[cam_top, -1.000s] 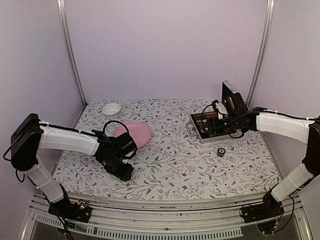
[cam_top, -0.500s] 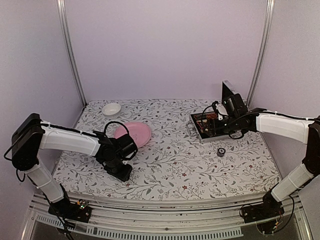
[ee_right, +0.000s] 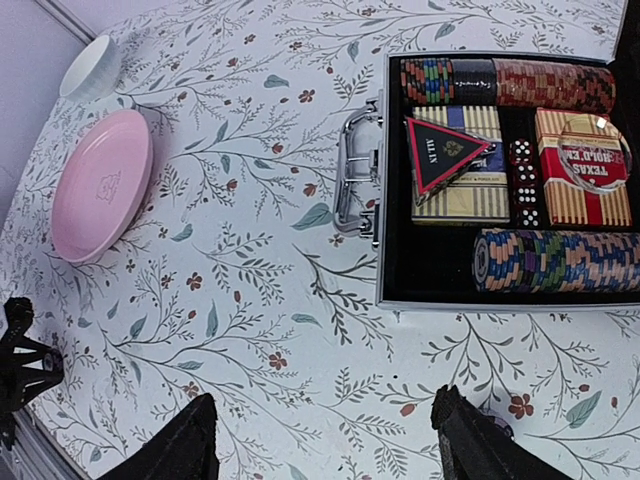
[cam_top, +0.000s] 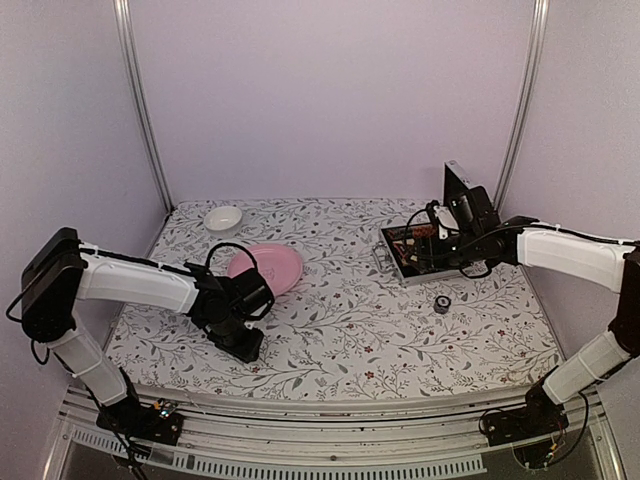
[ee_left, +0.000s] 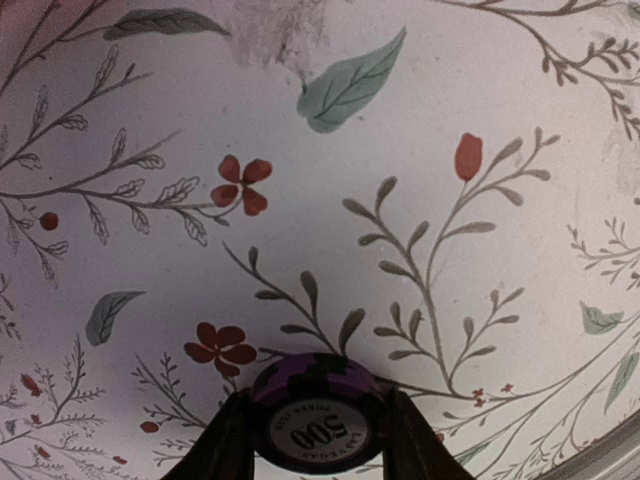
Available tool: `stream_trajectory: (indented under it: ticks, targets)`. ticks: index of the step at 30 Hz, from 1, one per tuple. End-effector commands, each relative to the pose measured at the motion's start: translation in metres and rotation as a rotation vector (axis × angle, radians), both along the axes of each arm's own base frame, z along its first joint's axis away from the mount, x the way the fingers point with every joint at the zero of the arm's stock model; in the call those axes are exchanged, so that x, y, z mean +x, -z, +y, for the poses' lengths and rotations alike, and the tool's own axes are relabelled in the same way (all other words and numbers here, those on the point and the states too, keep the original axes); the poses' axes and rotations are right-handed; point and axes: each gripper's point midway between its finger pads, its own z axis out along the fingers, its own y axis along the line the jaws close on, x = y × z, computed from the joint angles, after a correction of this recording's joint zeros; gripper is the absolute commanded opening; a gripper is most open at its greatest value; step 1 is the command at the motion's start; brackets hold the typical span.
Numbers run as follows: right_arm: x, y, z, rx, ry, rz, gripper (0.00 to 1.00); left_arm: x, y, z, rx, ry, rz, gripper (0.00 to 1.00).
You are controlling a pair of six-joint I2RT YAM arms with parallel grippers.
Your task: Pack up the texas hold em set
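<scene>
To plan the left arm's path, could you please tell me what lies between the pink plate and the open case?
Only bare floral tablecloth lies between the pink plate and the case, as the right wrist view shows.

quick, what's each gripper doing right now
left gripper: closed on the purple poker chip, one finger on each side of it
right gripper: open, nothing between its fingers
</scene>
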Motion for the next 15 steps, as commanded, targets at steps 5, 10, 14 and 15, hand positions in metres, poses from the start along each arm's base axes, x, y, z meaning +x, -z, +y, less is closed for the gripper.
stream_trajectory:
  ticks: [5,10,14,15]
  targets:
    - [-0.029,-0.032,0.037,0.243,-0.075,0.037,0.74,0.009,-0.032,-0.018,-0.074,0.062,-0.073,0.03]
    - [-0.057,-0.031,0.066,0.378,-0.124,0.117,0.75,0.010,-0.045,-0.028,-0.113,0.088,-0.073,0.02]
    - [-0.077,-0.023,0.093,0.445,-0.156,0.187,0.74,0.009,-0.062,-0.047,-0.188,0.148,-0.093,0.00]
    - [-0.082,-0.022,0.102,0.479,-0.166,0.217,0.75,0.008,-0.069,-0.054,-0.218,0.174,-0.107,0.00]
